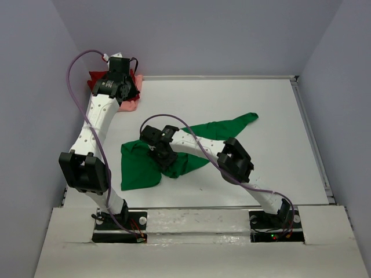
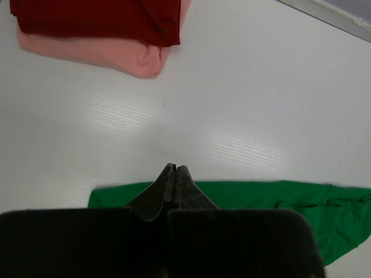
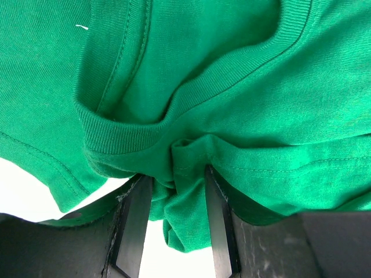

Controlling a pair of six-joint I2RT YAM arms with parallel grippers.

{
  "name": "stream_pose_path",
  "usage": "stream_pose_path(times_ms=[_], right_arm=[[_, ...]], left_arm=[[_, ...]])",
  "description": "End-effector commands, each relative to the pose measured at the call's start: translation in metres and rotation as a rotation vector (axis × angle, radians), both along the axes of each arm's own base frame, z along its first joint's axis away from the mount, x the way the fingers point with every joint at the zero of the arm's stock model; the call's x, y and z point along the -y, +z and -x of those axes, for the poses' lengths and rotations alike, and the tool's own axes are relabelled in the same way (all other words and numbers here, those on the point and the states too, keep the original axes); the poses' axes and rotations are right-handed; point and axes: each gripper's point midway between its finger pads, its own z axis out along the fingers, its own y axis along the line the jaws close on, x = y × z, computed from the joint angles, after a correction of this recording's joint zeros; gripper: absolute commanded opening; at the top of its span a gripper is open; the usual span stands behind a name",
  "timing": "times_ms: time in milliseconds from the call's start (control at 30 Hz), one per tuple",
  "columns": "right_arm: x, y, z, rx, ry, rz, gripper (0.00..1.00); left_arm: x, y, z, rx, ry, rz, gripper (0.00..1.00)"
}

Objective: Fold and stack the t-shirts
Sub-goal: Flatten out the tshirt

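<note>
Bolted at the near edge, the left arm base point(image 1: 119, 221) and right arm base point(image 1: 273, 223) stand on the white worktop point(image 1: 261, 104). The green t-shirt point(image 1: 139, 169) is the largest cloth, lying crumpled across the middle of the worktop, bunched toward the near left, with one part stretched out toward the far right. In the far left corner sits a folded stack: the dark red t-shirt point(image 2: 98, 20) lies on top of the salmon pink t-shirt point(image 2: 124, 58), whose edge shows beneath it. The right end effector point(image 3: 175, 231) is over the middle of the green t-shirt, and its two fingers are partly open around a gathered fold of the cloth just below the ribbed collar. The left end effector point(image 2: 175, 169) is by the stack, with its fingers pressed together and nothing between them.
</note>
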Motion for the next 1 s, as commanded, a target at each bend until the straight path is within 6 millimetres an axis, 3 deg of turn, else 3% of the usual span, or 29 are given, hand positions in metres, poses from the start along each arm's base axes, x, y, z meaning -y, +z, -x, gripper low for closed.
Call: stream_pose_path(times_ms=[0, 500, 967], right_arm=[[-0.006, 0.035, -0.001, 0.05, -0.004, -0.056, 0.47], [-0.003, 0.058, -0.007, 0.097, -0.016, -0.067, 0.47], [0.003, 0.036, 0.0, 0.058, -0.024, -0.041, 0.45]], left_arm=[[0.0, 0.011, 0.003, 0.035, -0.021, 0.005, 0.04], [0.0, 0.005, 0.002, 0.026, -0.024, 0.0, 0.04], [0.0, 0.004, 0.0, 0.022, -0.03, 0.001, 0.04]])
